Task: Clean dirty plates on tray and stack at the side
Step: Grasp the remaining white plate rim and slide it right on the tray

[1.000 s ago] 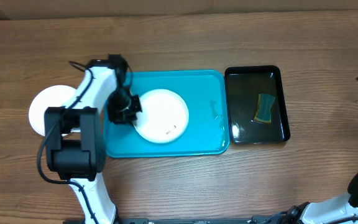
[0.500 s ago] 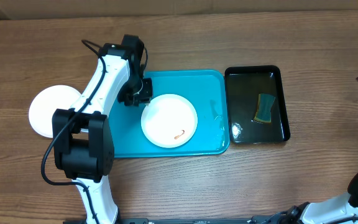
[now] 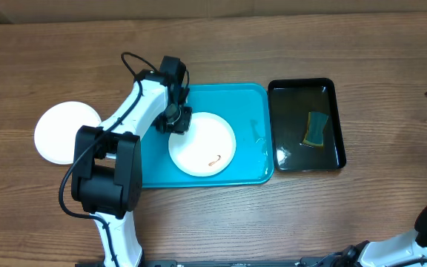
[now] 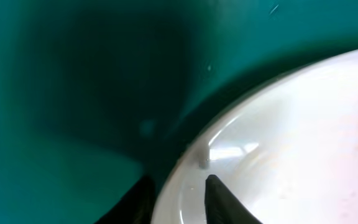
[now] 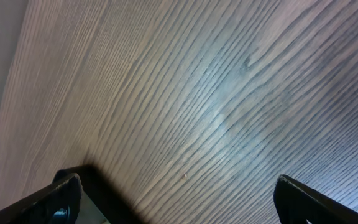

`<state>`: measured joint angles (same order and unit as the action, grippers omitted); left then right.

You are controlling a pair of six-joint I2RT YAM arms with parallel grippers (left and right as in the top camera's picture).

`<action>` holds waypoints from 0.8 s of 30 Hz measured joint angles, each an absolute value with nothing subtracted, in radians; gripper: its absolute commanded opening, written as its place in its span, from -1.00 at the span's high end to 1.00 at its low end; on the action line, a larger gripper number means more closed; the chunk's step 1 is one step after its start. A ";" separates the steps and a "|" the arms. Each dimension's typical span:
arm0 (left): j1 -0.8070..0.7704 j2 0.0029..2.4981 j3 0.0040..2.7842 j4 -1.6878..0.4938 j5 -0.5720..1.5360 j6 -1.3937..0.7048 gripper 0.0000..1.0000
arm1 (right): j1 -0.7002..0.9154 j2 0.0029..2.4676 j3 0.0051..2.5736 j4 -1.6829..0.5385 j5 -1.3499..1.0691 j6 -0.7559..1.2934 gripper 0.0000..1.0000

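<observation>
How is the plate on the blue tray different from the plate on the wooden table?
The tray plate lies in the turquoise tray; the table plate lies on the wooden table, left of the tray. The tray plate has a brown-orange smear; the table plate looks clean. The left end effector straddles the tray plate's rim; nothing touches the table plate. Both are round and white.

The table point(image 3: 310, 215) carries turquoise tray point(image 3: 247, 111), black basin point(image 3: 291, 111) and white plate point(image 3: 58, 133).
</observation>
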<state>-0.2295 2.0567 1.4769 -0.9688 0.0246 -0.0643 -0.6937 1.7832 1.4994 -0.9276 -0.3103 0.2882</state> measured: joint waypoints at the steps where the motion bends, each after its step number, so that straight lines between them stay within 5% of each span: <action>1: -0.229 2.057 1.473 -0.971 0.023 -0.062 0.76 | -0.694 1.783 1.499 -0.928 -0.310 0.288 -1.00; 2: -0.229 2.057 1.473 -0.972 0.021 -0.056 0.92 | -0.694 1.783 1.499 -0.928 -0.310 0.288 -1.00; 10: -0.205 2.057 1.472 -1.072 0.027 -0.270 0.91 | -0.694 1.783 1.499 -0.928 -0.311 0.288 -1.00; 17: -0.181 2.057 1.472 -1.095 0.025 -0.426 0.31 | -0.694 1.783 1.499 -0.928 -0.310 0.288 -1.00; 24: -0.181 2.057 1.472 -0.994 0.025 -0.406 0.61 | -0.694 1.783 1.499 -0.928 -0.311 0.288 -1.00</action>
<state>-0.1814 2.0567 1.4719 -0.9936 0.0250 -0.4057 -0.6937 1.7832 1.4994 -0.9283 -0.3107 0.2882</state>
